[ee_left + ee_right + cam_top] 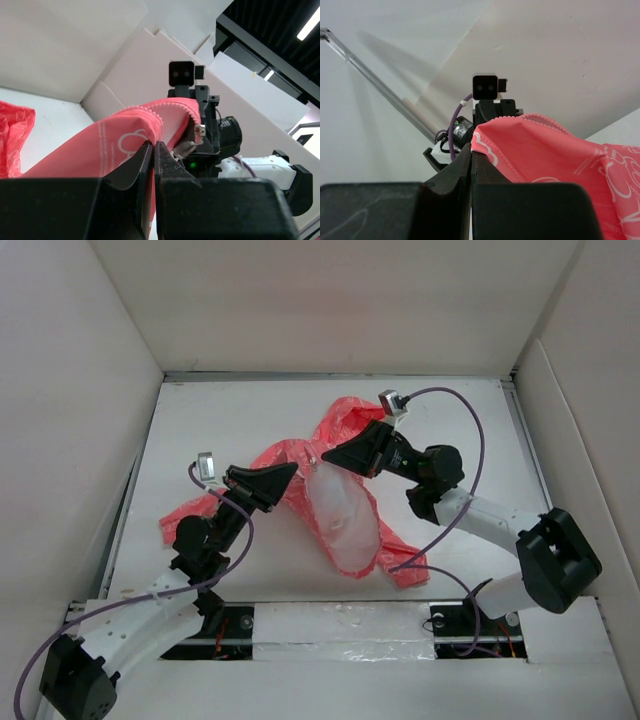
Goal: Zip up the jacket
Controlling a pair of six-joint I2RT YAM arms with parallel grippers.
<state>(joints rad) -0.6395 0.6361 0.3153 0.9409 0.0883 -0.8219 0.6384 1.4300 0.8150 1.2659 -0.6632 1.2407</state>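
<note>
Top external view: the jacket [345, 420] lies open on the worktop [220, 420], its middle raised off it between both arms, with the pale lining [345, 525] spilling toward the arm bases.
Left tool [288, 473]: fingers together, clamped on a coral fold at the toothed edge.
Right tool [330, 455]: fingers together, clamped on the same edge, just beyond the left tool's tips and facing it.
Zipper edge [165, 104]: the teeth run in a short arc from the left tool straight ahead to the right tool; that line is the long axis.
Metal piece [200, 131]: a small shiny part sits at the right tool's tips; whether it is the slider cannot be told.
Nearer arm: judged the right, since the shiny part lies at its tips, opposite the left tool.
Next move: likely a pull along that line while the left tool anchors the fabric.
</note>
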